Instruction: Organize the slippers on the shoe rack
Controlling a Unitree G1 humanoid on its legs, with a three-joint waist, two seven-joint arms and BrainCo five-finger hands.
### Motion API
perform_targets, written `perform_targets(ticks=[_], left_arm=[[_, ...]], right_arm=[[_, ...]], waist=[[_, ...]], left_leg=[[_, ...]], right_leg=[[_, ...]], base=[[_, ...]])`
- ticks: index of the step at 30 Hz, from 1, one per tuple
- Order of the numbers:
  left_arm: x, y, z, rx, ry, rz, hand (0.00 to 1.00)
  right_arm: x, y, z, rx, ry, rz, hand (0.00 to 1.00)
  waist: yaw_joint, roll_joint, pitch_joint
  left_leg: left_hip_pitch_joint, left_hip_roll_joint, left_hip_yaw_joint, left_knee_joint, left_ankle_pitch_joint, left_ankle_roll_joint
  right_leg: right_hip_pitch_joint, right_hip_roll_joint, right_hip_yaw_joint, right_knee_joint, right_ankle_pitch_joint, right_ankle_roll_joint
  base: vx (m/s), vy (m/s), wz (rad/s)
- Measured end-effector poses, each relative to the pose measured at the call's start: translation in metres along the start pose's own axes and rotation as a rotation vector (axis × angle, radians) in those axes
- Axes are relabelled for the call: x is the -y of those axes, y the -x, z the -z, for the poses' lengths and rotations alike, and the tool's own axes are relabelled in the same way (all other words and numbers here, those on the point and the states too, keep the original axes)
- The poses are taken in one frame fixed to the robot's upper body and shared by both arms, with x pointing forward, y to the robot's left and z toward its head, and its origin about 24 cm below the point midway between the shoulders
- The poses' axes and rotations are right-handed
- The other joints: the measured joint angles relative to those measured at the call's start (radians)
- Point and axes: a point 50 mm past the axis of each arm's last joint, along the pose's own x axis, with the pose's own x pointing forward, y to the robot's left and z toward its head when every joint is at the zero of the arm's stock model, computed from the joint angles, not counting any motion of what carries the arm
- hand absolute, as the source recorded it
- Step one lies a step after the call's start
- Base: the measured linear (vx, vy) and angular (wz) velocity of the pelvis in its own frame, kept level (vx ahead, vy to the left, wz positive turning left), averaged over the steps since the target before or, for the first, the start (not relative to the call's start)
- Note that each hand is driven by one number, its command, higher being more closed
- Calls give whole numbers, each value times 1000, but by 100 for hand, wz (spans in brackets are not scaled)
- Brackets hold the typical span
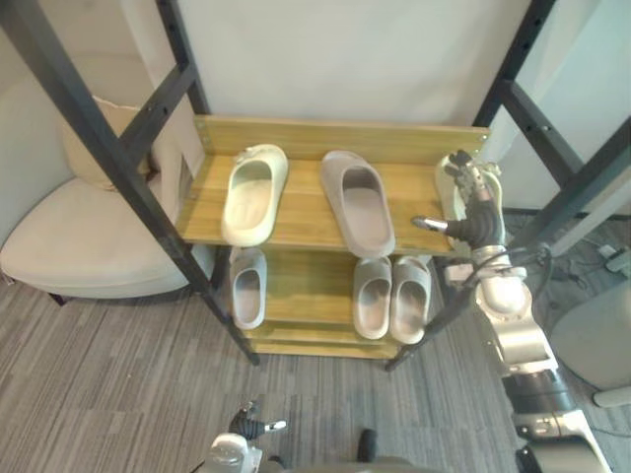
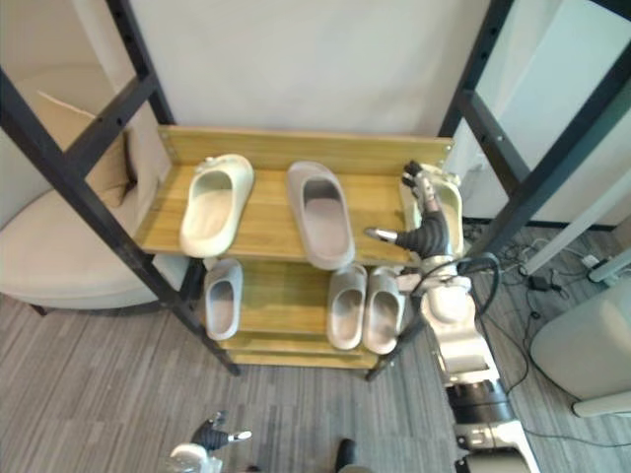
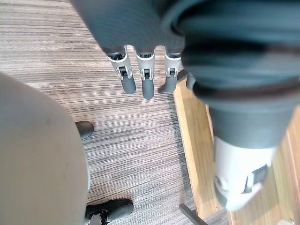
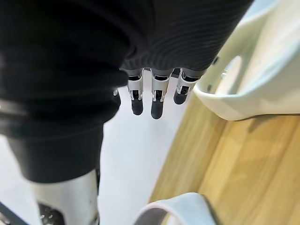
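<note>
black-framed wooden shoe rack point(image 1: 306, 197): on the top shelf a cream slipper point(image 1: 252, 194), a taupe slipper point(image 1: 359, 202) and a second cream slipper point(image 2: 447, 209) at the right edge, right hand point(image 1: 477, 219) against it with fingers straight; pale grey slippers point(image 1: 392, 298) lie on the lower shelf; left hand point(image 3: 146, 79) hangs open over the floor

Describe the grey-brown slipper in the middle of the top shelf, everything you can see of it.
The grey-brown slipper is a one-piece slide of matte, foam-like material, with a wide band over its far end and a dark foot opening. It lies sole down on the wooden top shelf, slightly angled, its heel end just past the front edge. The cream slipper on its left and the right hand do not touch it.
</note>
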Motion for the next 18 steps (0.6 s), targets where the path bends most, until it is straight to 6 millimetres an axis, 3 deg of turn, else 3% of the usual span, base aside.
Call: perform_targets(ticks=[6, 18], left_arm=[[-1, 0, -1, 8, 19, -6, 0], [-4, 0, -9, 49, 37, -16, 0]], right_arm=[[-4, -17, 7, -48, -5, -17, 0], [-11, -55, -2, -57, 58, -62, 0]], waist=[[6, -1, 5], [32, -8, 24]], left_leg=[[-20, -7, -31, -1, 9, 3], [-61, -17, -84, 3, 23, 5]], right_leg=[[-8, -8, -23, 0, -2, 1], [-18, -19, -66, 1, -2, 1]], base=[[5, 0, 15], [-5, 3, 14]])
